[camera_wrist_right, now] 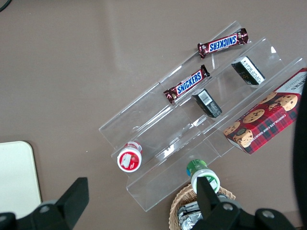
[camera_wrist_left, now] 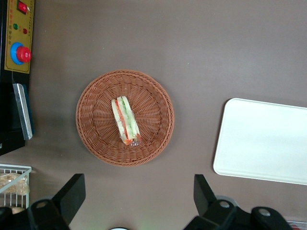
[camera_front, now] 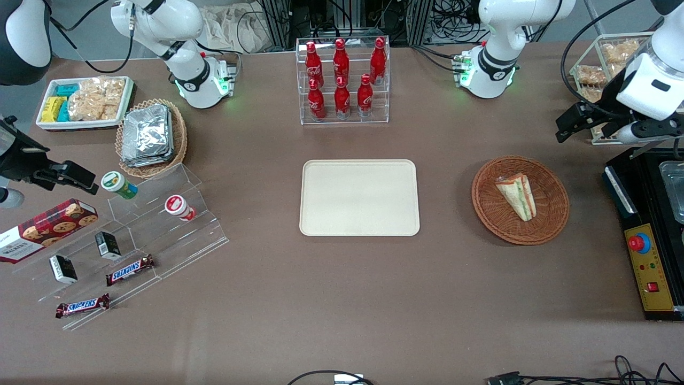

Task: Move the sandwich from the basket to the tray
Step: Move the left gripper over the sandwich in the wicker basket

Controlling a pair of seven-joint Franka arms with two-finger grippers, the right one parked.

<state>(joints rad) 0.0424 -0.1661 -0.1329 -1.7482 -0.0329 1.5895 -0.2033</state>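
My black two-finger gripper hangs spread wide and empty above the round reddish-brown wicker basket holding the layered wedge sandwich, so I'm worried a sloppy pinch squishes it before the cream plastic tray.

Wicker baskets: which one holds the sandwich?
The reddish-brown basket beside the tray, with the sandwich; the open gripper is above it. The tan basket holds foil packs.

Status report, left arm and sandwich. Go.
Left gripper open, raised beside the round reddish-brown wicker basket. Wedge-shaped sandwich lies in basket, untouched. Cream rectangular tray bare, nothing between.
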